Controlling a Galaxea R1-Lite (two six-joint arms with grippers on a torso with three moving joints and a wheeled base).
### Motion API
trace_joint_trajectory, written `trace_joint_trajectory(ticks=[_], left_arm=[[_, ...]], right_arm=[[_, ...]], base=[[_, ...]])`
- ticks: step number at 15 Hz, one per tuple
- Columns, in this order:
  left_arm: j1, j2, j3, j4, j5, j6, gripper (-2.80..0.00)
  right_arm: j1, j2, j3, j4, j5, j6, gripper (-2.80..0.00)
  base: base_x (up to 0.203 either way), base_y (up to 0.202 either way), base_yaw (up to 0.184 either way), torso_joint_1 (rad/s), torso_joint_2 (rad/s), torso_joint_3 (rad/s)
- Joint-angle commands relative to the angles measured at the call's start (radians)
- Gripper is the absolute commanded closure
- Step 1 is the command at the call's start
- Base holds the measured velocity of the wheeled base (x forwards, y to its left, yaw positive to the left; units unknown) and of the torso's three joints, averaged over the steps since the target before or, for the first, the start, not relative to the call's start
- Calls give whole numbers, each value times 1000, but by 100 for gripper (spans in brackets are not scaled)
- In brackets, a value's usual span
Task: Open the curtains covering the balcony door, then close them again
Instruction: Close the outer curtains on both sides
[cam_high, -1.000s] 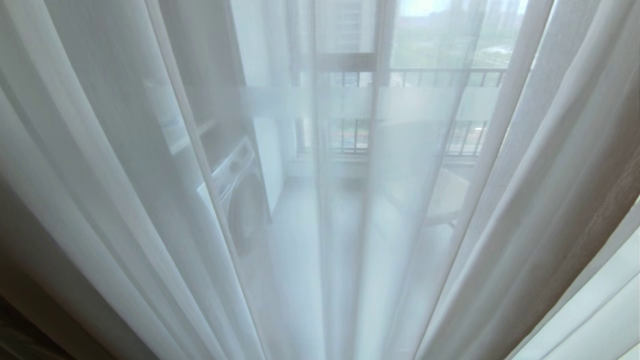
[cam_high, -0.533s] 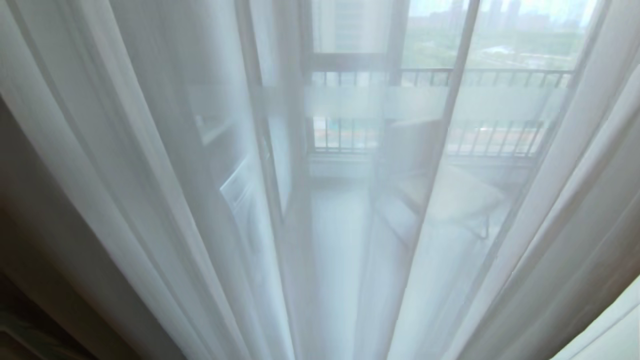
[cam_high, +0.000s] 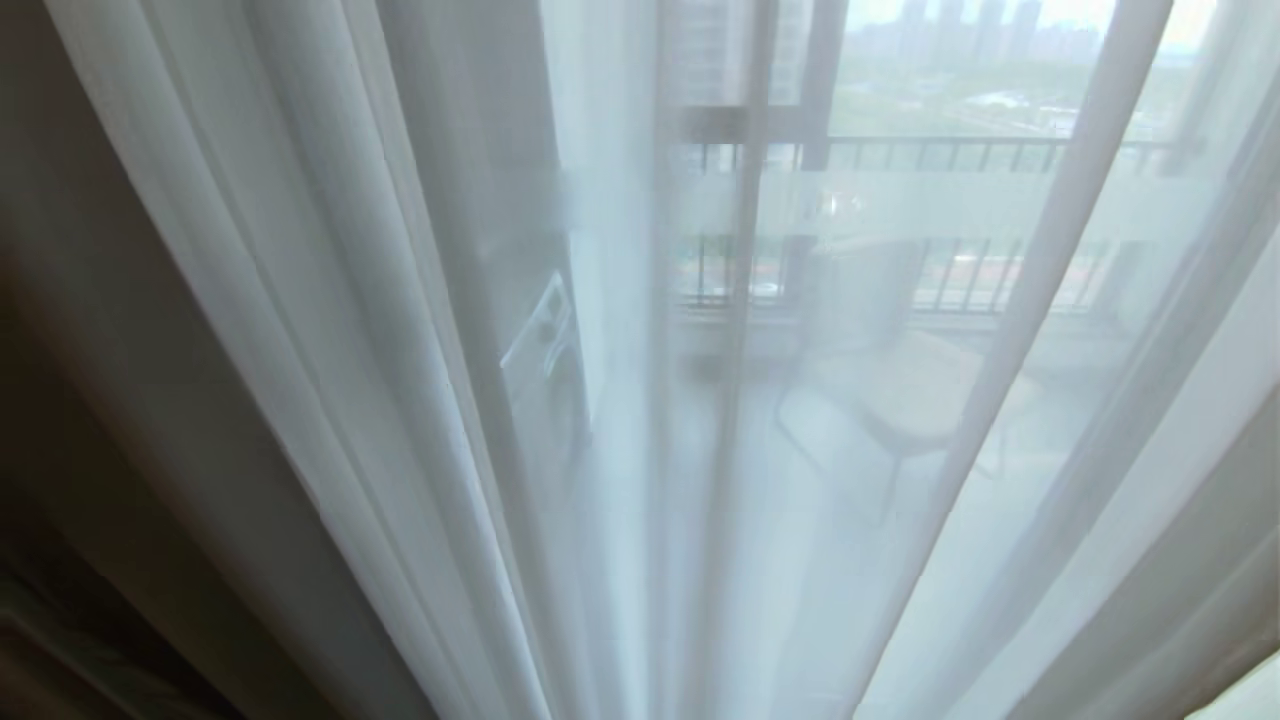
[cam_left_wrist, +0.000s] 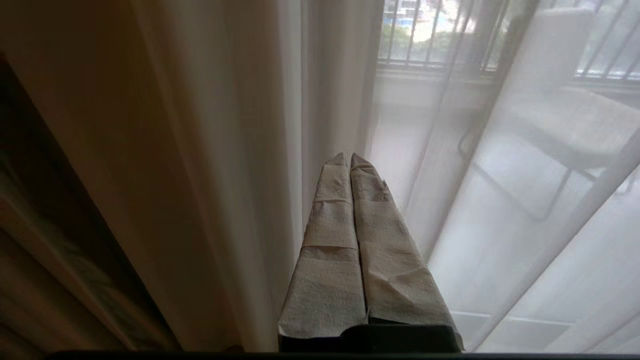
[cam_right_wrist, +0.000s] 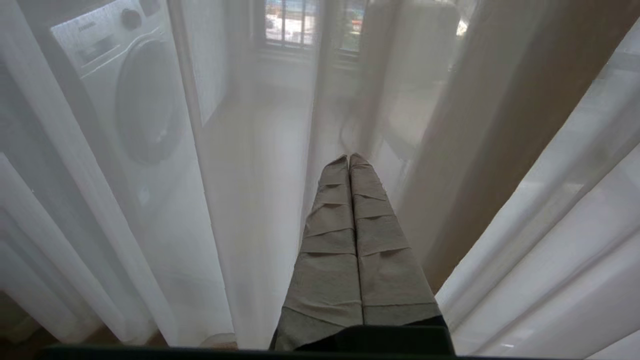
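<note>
The left claw (cam_left_wrist: 348, 159) has its two tape-wrapped fingers (cam_left_wrist: 330, 240) pressed flat together, closed on nothing; its tips point toward the white sheers (cam_left_wrist: 500, 225) and seem to stand just short of the cloth, though contact cannot be judged. From that claw, the heavy beige-tan drape (cam_left_wrist: 165, 175) hangs at about nine o'clock in its own view. The right claw (cam_right_wrist: 348, 157) is likewise fully closed and empty, its wrapped fingers (cam_right_wrist: 380, 250) aimed at a fold of sheer fabric (cam_right_wrist: 250, 200), with a tan drape fold (cam_right_wrist: 480, 150) at about two o'clock from it.

Neither arm shows in the head view. There the sheers (cam_high: 400, 350) hang drawn across the whole scene in long pleats, and the balcony door (cam_high: 760, 150) stands behind them, its dark frame upright near the centre and its frosted white band (cam_high: 900, 200) running level across; any lettering on it is too veiled to read. Through the fabric, a front-loading washing machine (cam_right_wrist: 135, 95) sits on the balcony, at about ten o'clock from the right claw; a short brand mark on its panel cannot be read. A chair (cam_high: 900, 390) stands beyond the glass, and a barred railing (cam_high: 960, 155) lies farther out.
</note>
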Motion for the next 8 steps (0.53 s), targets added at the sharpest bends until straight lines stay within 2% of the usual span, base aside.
trace_joint_trajectory(ticks=[1, 3, 8], left_arm=[[0, 0, -1, 0, 0, -1, 0], [1, 0, -1, 0, 0, -2, 0], [1, 0, -1, 0, 0, -2, 0]], right_arm=[[0, 0, 0, 0, 0, -1, 0], [0, 0, 0, 0, 0, -1, 0], [0, 0, 0, 0, 0, -1, 0]], base=[[0, 193, 1, -2, 5, 2], [0, 134, 1, 1, 4, 2], [0, 0, 0, 0, 0, 0]])
